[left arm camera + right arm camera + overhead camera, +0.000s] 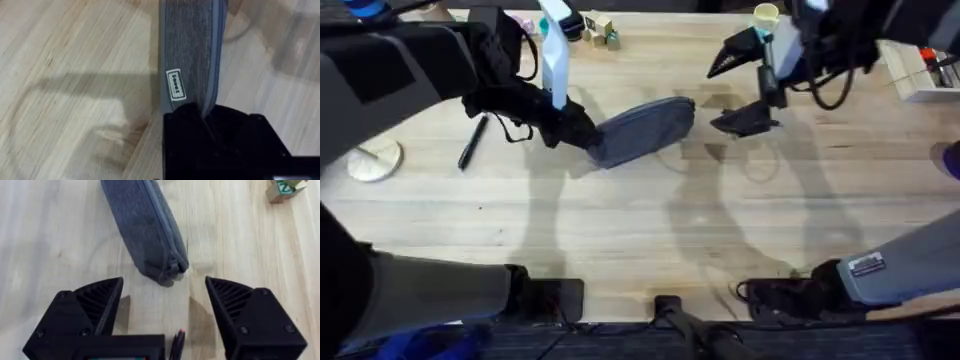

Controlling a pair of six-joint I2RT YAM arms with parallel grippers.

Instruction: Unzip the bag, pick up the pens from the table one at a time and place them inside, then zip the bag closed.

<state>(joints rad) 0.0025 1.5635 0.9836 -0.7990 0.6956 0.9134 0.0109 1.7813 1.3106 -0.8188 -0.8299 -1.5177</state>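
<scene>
We pinch the bag (642, 128) at its left end with the left gripper (582, 132) on the worktop (650, 230), right gripper (165, 305) jaws spread near its other end; the bag may drag if the thin fabric pinch slips.

Bare surface (650, 230) is lying open across the whole near half, nothing blocking a pass there. The bag (642, 128) is lying across the middle, its left end pinched by the left gripper (582, 132). A pen (472, 142) is lying clear, left of that arm. Blocks (600, 32) are crowding the far edge.
</scene>
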